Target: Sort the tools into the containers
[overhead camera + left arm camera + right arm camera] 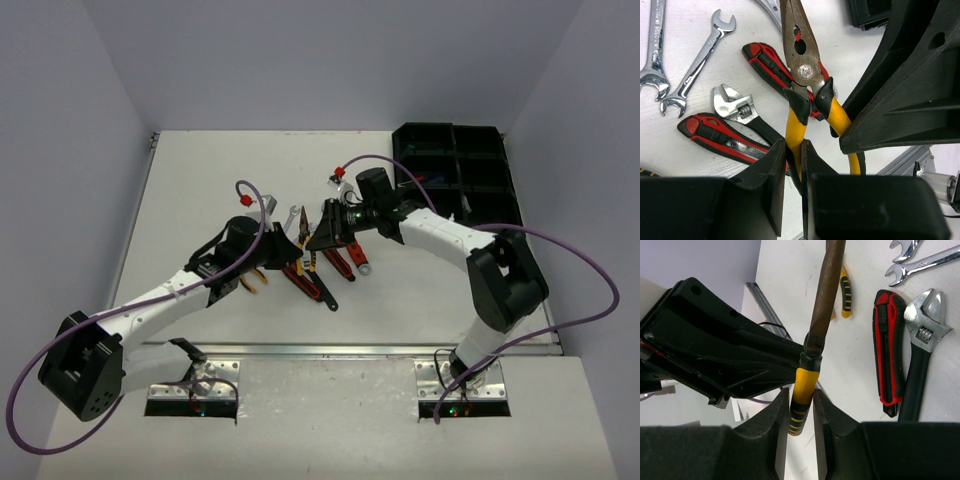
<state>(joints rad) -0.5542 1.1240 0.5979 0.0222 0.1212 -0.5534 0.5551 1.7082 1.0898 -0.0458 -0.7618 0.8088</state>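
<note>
Well apart from the black plastic tray (450, 128), I have my left gripper (794, 152) pinching one yellow sleeved handle of the pliers (803, 70) and my right gripper (801, 402) part open around the other; stiff, weighty steel with a slick nose, so I judge the grippy sleeves the safest hold.

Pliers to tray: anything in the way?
Nothing visible stands on the table between the yellow-handled pliers and the tray. The catch: the left gripper is clamped on one handle, and the right gripper is still part open around the other.
</note>
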